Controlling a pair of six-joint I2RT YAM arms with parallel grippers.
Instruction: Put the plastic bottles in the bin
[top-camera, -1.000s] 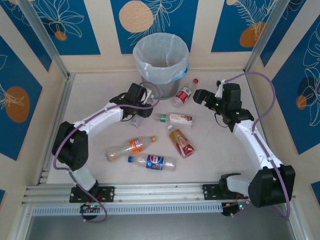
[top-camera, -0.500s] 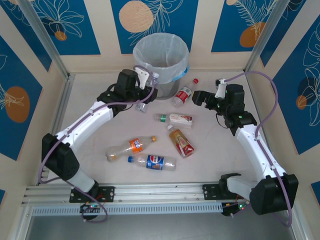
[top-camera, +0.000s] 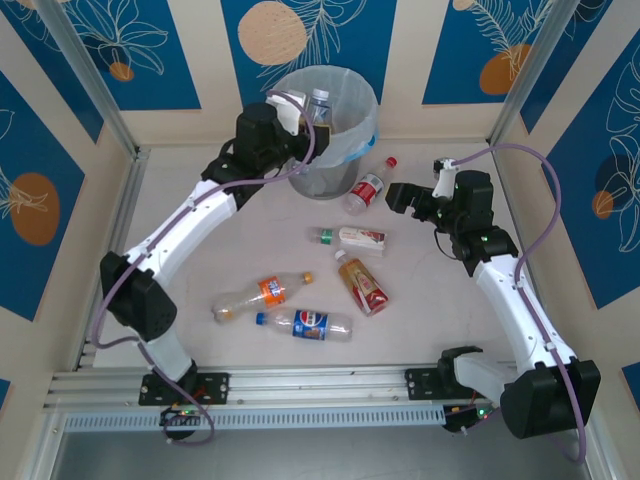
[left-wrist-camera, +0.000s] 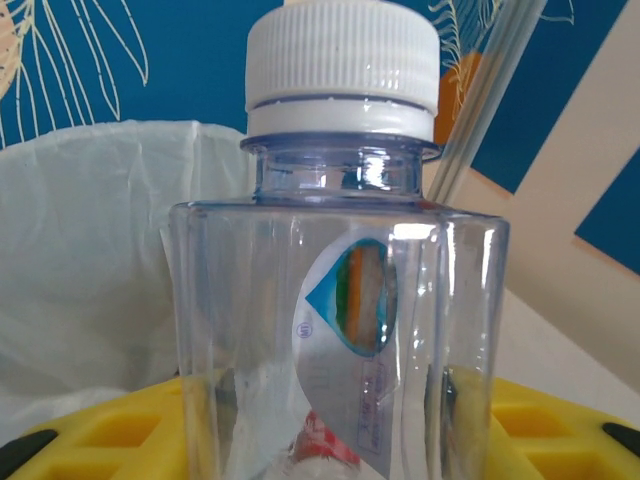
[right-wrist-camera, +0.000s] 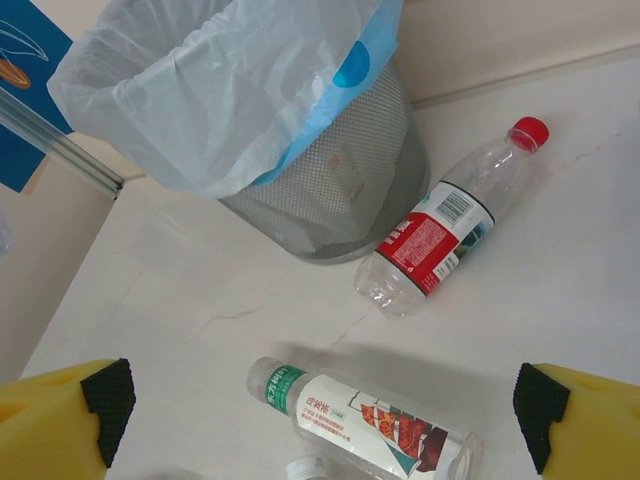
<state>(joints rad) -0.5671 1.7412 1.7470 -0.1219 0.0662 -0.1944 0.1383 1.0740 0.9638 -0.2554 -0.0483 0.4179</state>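
The left gripper (top-camera: 306, 120) is clamping a white-capped clear bottle (left-wrist-camera: 340, 300) upright between its yellow fingers (left-wrist-camera: 90, 440), which are partly closed around its body, and is holding it over the near rim of the bin (top-camera: 352, 100). The right gripper (top-camera: 398, 196) is hovering with jaws spread wide, gripping nothing, while the red-capped bottle (right-wrist-camera: 440, 235) and the green-capped bottle (right-wrist-camera: 365, 420) are lying on the table (right-wrist-camera: 200, 300) ahead of its pads (right-wrist-camera: 100, 395)
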